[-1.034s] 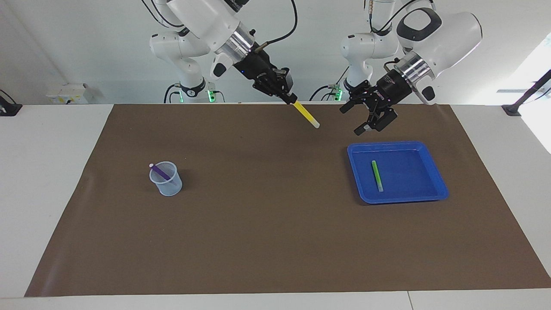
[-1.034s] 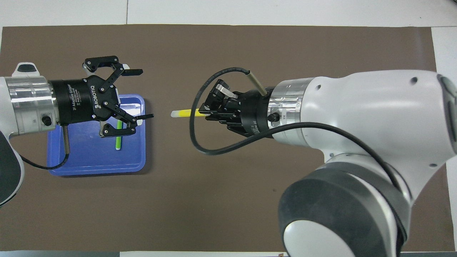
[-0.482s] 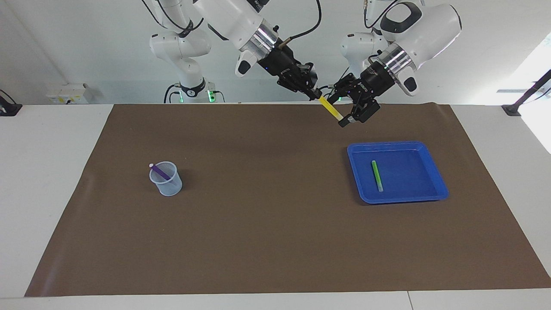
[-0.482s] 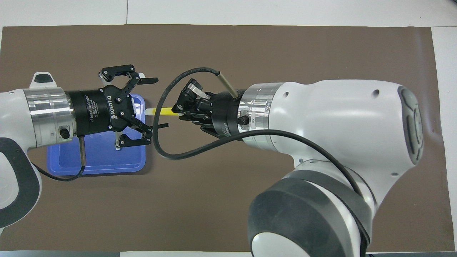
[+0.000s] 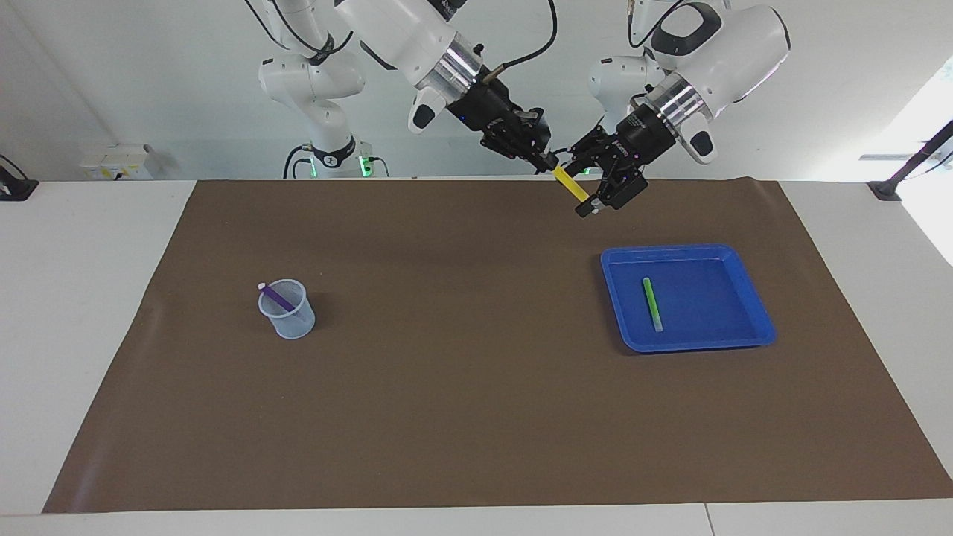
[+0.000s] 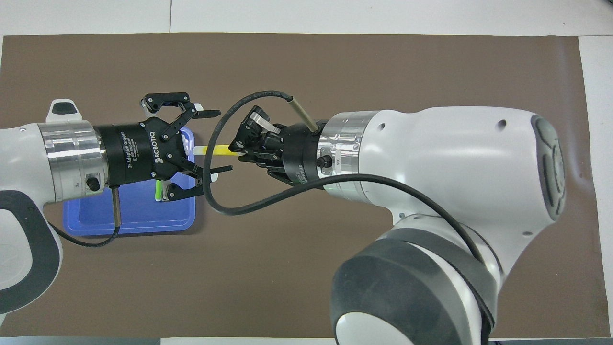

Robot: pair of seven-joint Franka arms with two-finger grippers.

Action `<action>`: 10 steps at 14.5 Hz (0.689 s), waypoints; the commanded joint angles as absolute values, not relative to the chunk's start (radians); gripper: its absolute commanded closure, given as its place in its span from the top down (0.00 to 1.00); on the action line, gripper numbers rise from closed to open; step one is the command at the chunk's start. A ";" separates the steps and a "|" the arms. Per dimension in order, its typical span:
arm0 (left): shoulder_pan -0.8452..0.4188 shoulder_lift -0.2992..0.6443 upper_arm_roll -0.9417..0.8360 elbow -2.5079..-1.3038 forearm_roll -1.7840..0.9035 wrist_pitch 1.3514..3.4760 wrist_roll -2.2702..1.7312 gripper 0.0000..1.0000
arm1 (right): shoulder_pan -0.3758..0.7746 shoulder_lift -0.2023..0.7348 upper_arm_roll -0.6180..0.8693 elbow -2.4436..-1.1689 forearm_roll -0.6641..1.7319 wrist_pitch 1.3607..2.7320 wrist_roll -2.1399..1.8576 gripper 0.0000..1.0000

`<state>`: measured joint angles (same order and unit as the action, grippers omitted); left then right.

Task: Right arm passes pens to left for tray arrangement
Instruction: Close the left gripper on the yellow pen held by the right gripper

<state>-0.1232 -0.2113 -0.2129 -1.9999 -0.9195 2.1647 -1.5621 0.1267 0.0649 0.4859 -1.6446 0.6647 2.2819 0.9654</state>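
A slim yellow marker pen (image 5: 570, 184) with a pale tip hangs in the air over the brown mat, near the blue tray (image 5: 752, 309). The right gripper (image 5: 549, 164) clamps its upper end. The left gripper (image 5: 590, 199) brackets the free lower end, jaws open. The pen looks light, stiff and smooth, probably best pinched mid-barrel.

A robotics lab, judging by two white robot arms (image 5: 402, 33) bolted at the edge of a plain white tabletop (image 5: 82, 298) against a bare white wall (image 5: 149, 82). Below the hands, a brown mat (image 5: 461, 387) spread flat. Wall socket box (image 5: 115, 161) and cables (image 5: 532, 48) alongside.
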 commanded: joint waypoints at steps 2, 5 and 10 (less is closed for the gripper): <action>-0.133 -0.255 -0.206 -2.037 -0.893 2.178 -1.563 0.81 | 0.117 0.078 0.502 -1.624 0.661 2.278 0.980 0.00; -0.135 -0.261 -0.207 -2.037 -0.867 2.177 -1.563 0.71 | 0.117 0.078 0.502 -1.624 0.655 2.275 0.977 0.00; -0.137 -0.265 -0.209 -2.043 -0.848 2.175 -1.555 0.09 | 0.117 0.078 0.502 -1.624 0.653 2.269 0.977 0.00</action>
<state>-0.1250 -0.2279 -0.2137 -2.0025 -0.8723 2.1640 -1.5592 0.1267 0.0651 0.4874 -1.6445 0.6646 2.2798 0.9654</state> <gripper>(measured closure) 0.529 0.833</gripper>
